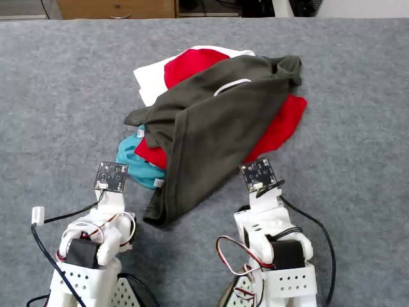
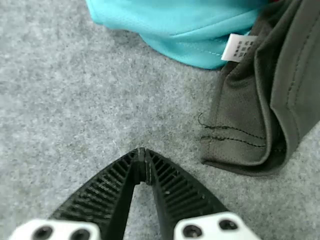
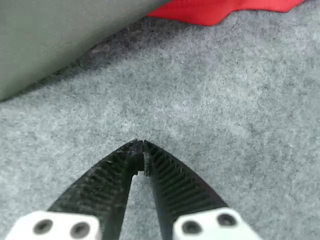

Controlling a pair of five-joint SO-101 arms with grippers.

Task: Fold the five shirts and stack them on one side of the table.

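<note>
A dark grey shirt (image 1: 211, 128) lay draped over a red shirt (image 1: 192, 64), white shirt (image 1: 148, 80) and teal shirt (image 1: 134, 160), heaped mid-table. The left gripper (image 2: 141, 167) and right gripper (image 3: 140, 160) sat clenched, empty, over the grey table (image 1: 358, 96) beside the heap

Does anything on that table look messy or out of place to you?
Yes: the shirts lie in one crumpled heap, unfolded. A dark shirt is draped over a red shirt, a white shirt and a teal shirt, and a loose thread sticks out at its hem.
</note>
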